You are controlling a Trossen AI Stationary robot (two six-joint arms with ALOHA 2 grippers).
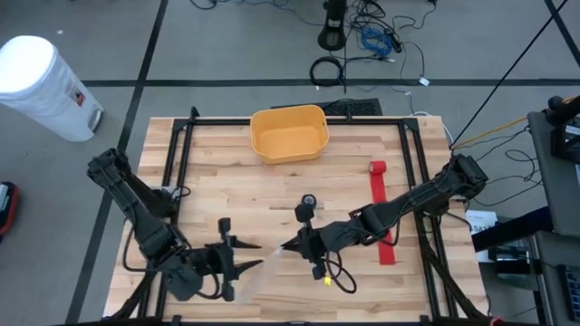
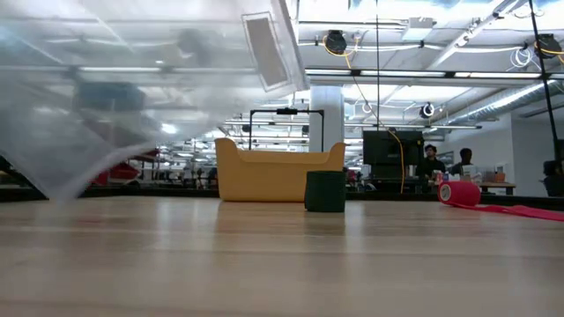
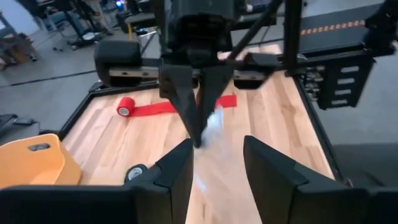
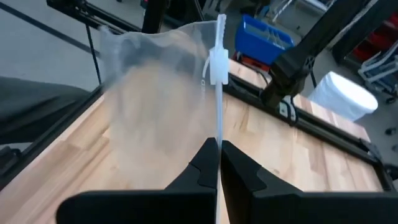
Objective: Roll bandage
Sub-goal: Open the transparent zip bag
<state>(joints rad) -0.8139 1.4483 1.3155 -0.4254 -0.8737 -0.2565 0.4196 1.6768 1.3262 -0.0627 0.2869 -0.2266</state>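
Note:
The red bandage [image 1: 384,217] lies on the right of the table as a flat strip, with its rolled end [image 1: 378,167] toward the far edge. No gripper touches it. Near the table's middle front, my right gripper [image 1: 288,244] is shut on a clear zip bag [image 4: 161,93] that has a white slider [image 4: 215,65]. My left gripper [image 3: 214,165] faces it from the table's left and stands open. The bag's blurred film [image 3: 213,121] shows just beyond its fingers; I cannot tell whether they touch it. In the low view the bag [image 2: 132,88] fills the upper left. My right gripper pinches the bag's zip edge [image 4: 217,134] between its two shut fingers. The fingers come from the table's right, slanting a little downward, and lie along that edge. The bag stretches away from the fingertips toward my left gripper, held up off the table at the grip.
A yellow bin [image 1: 290,133] stands at the far middle of the table. A small black roll [image 1: 310,200] sits near the centre, just beyond my right gripper. Black frame rails [image 1: 412,172] run along the table's sides. People show in the room behind [image 2: 432,163].

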